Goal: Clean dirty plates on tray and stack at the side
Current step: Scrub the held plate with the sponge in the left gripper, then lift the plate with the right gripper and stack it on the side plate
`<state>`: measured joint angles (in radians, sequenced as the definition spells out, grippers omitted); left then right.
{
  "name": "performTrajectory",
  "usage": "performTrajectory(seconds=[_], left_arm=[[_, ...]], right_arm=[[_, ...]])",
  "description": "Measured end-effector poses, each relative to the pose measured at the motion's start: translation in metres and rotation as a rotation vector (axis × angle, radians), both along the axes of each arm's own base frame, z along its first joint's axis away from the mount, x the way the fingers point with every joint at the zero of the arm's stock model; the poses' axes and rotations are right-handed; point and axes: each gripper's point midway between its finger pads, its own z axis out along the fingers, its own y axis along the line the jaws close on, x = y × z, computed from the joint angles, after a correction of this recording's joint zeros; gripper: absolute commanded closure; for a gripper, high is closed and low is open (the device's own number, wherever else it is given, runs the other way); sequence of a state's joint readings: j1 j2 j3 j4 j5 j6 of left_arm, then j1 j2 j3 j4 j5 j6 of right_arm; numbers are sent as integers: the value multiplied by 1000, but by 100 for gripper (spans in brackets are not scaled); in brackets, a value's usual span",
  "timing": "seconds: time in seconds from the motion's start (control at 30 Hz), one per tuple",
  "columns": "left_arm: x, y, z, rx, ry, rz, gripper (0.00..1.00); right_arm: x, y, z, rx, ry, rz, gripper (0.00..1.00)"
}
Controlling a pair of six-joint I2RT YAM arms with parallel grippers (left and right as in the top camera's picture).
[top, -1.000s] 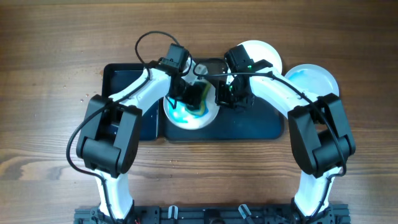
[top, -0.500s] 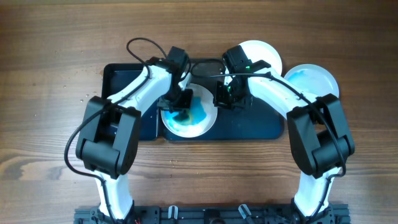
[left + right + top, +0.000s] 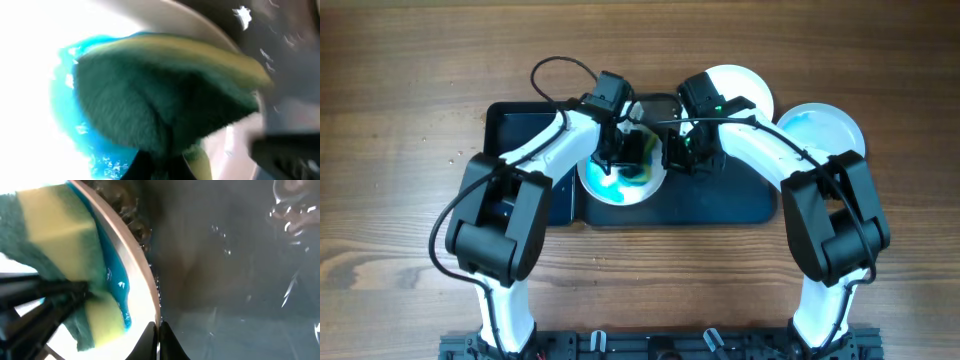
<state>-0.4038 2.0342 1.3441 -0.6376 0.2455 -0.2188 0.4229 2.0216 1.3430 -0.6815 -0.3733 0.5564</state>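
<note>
Inwards over plate [image 3: 616, 192]: left fingers [image 3: 45, 291] round sponge [image 3: 165, 100]; right fingers [image 3: 169, 342] astride rim [image 3: 144, 267]

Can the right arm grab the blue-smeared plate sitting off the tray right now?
Probably not yet. The right end effector is pinching the rim of the scrubbed plate on the tray, steadying it for the sponge. The blue-smeared plate lies close beside that arm, so once freed it likely could.

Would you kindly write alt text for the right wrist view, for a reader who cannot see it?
A yellow sponge with a green scouring face presses on a white plate smeared with blue liquid. The right tool pinches the plate's rim at the bottom edge, and a dark, wet tray fills the right side.
</note>
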Motion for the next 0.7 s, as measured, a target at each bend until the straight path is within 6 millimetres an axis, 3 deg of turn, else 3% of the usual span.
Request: performTrajectory(seconds=[0.03, 0.17, 0.33, 0.47, 0.57, 0.63, 0.7], left_arm=[[1, 1, 0, 7, 6, 36, 96], [6, 39, 2, 216, -14, 195, 96], [-1, 72, 16, 380, 28, 253, 96], [29, 87, 59, 327, 9, 330, 96], [42, 101, 81, 259, 21, 376, 96], [45, 107, 86, 217, 35, 390, 96], [45, 110, 87, 172, 57, 393, 96]], right_arm=[[0, 0, 0, 1, 0, 0, 96], [0, 0, 0, 0, 0, 0, 96], [0, 0, 0, 0, 1, 0, 96], [0, 0, 0, 0, 1, 0, 96], [0, 0, 0, 0, 0, 0, 95], [0, 0, 0, 0, -1, 0, 80], [3, -1, 0, -6, -15, 8, 75]])
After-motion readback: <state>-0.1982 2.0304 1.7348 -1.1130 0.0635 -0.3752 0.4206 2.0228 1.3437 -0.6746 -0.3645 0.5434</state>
